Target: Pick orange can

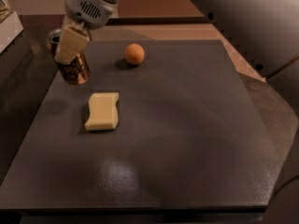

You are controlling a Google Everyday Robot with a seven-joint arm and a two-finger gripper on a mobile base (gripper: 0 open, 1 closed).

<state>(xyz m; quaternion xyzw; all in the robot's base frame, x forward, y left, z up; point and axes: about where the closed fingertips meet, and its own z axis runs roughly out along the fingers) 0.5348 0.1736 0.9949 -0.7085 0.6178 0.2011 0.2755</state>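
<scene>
A smooth, pale grey arm casing [252,17] with two small dark holes is shown right of the orange can [74,70]. Just above the can, a grey wrist housing [91,6] with a slotted vent is seen. The end effector [65,49], with a flat cream finger [71,42], is placed against the can's top.

A pale yellow sponge [102,111] lies on the dark table [187,139]; an orange fruit [134,54] sits behind it, right of the gripper [64,50] at the far-left corner.
</scene>
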